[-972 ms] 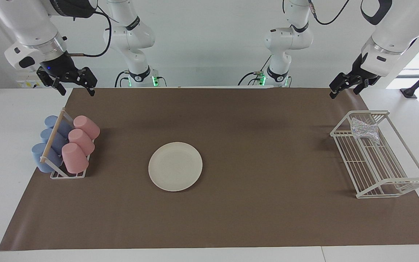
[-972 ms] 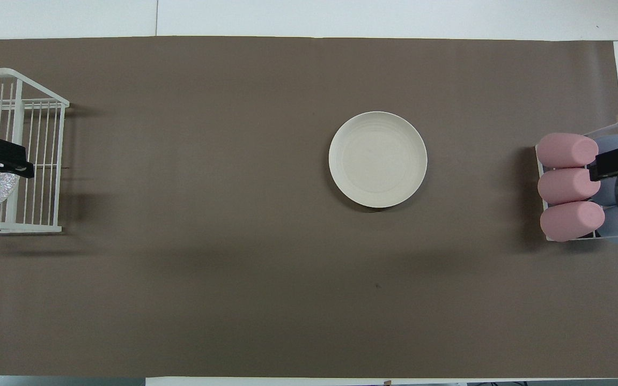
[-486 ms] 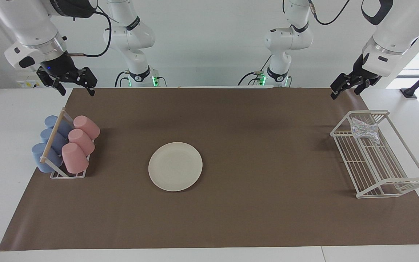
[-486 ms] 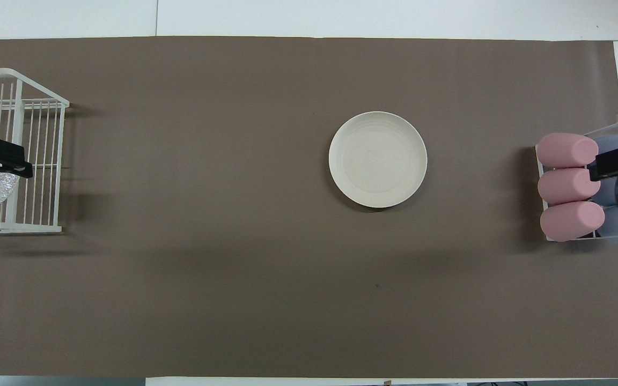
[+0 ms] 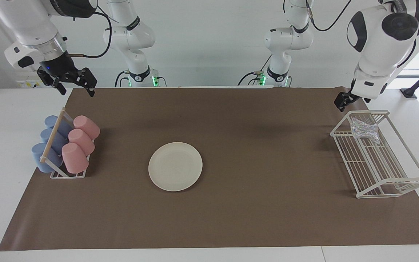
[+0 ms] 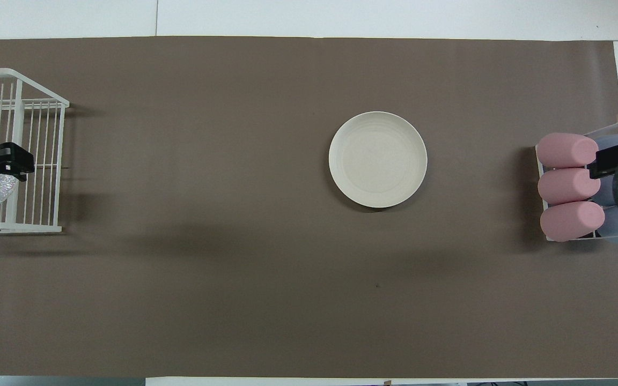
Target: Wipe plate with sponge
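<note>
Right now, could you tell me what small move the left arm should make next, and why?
Probably lower the left gripper into the wire basket onto the sponge. The gripper is open, empty and above the basket's end nearest the robots, where the sponge lies. The plate sits untouched mid-table, and the right gripper waits near the cup rack.

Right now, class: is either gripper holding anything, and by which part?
Nothing is held: the sponge lies in the wire basket, the plate on the mat.
</note>
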Action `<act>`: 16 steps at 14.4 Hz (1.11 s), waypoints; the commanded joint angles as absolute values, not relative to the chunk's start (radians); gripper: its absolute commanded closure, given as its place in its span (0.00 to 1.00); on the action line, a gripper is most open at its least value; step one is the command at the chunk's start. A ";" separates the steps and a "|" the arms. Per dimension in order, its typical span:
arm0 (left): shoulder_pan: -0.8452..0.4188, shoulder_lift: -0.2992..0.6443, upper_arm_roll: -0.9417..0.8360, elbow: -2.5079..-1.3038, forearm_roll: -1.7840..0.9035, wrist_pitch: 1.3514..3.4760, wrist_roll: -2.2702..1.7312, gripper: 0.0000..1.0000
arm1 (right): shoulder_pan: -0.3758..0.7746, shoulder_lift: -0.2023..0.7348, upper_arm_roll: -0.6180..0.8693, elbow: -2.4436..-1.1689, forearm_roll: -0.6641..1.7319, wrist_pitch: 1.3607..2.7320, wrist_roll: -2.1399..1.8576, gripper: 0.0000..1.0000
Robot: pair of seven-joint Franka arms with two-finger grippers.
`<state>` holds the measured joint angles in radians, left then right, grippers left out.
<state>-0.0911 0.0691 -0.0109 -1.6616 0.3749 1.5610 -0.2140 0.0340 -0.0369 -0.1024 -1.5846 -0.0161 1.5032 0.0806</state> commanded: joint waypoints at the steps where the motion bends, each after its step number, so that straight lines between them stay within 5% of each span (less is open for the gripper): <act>1: -0.153 0.187 -0.005 -1.658 0.552 1.588 -0.288 0.00 | 0.035 -0.057 -0.078 -1.608 -0.015 1.516 0.219 0.00; 5: -0.155 0.213 -0.003 -1.796 0.759 1.681 -0.299 0.00 | 0.037 -0.058 -0.058 -1.608 -0.014 1.476 0.473 0.00; 12: -0.147 0.253 -0.002 -1.792 0.833 1.674 -0.299 0.03 | 0.037 -0.066 -0.019 -1.606 0.153 1.427 1.125 0.00; 15: -0.143 0.253 -0.002 -1.792 0.833 1.674 -0.302 0.36 | 0.035 -0.069 0.000 -1.606 0.150 1.428 1.152 0.00; 16: -0.141 0.253 -0.002 -1.792 0.833 1.672 -0.302 0.69 | 0.037 -0.069 0.003 -1.606 0.147 1.430 1.132 0.00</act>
